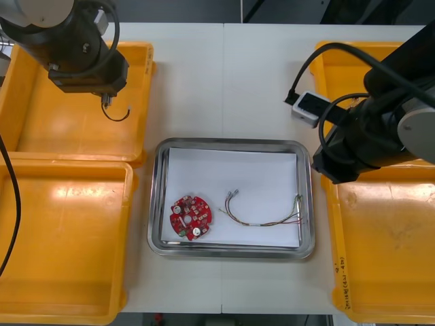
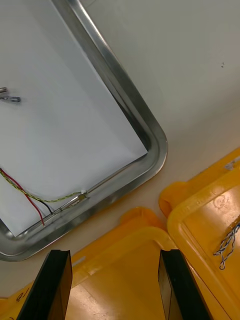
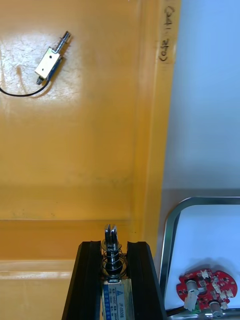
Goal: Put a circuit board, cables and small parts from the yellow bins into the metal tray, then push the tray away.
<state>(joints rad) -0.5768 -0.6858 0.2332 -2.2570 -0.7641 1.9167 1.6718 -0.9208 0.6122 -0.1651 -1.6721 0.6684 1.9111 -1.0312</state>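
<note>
Left tool: closed on small metal part, over far left yellow bin.
Small metal part: likely light and rigid; hold its body, not the spring.
Right tool: open, right of metal tray.

From overhead you look steeply down on the whole table, while your two wrist cameras sit close over the yellow bins, each catching a corner of the same metal tray that lies centred below the overhead one.
</note>
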